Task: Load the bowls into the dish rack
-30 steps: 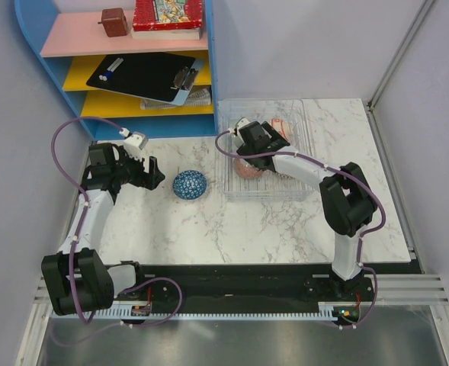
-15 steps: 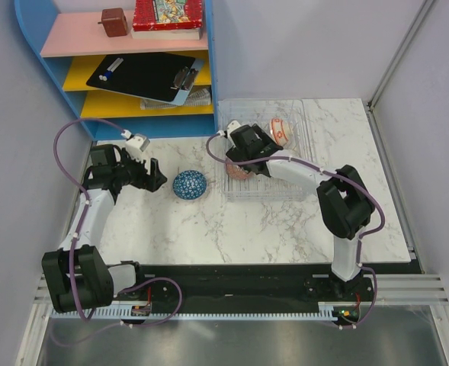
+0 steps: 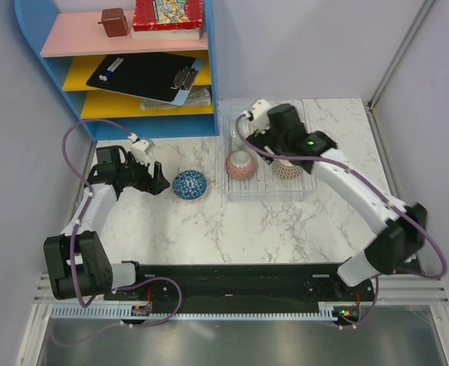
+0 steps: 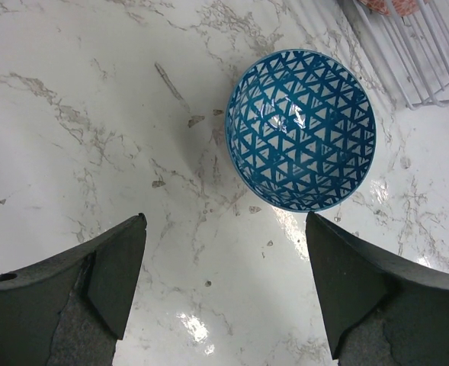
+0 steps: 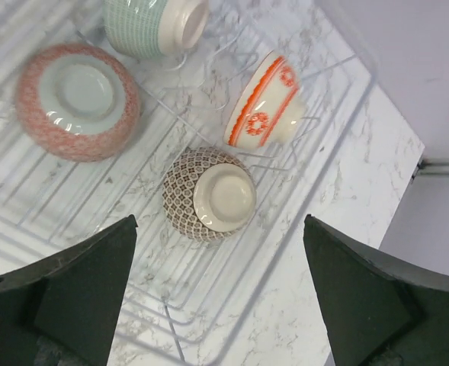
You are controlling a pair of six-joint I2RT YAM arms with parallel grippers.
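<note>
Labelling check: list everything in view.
table: 1, white marble
dish rack: 1, clear, far middle of table
blue bowl: 1, blue lattice, on table left of dish rack
bowls in rack: 4, orange-red bowl, brown bowl, green bowl, white bowl with red marks
shelf unit: 1, blue, far left
clipboard: 1, black, middle shelf
box: 1, brown, top shelf
book: 1, red, top shelf
left gripper: 1, black, open, by blue bowl
right gripper: 1, black, open, over dish rack

No legible text, label, brand or number in view
</note>
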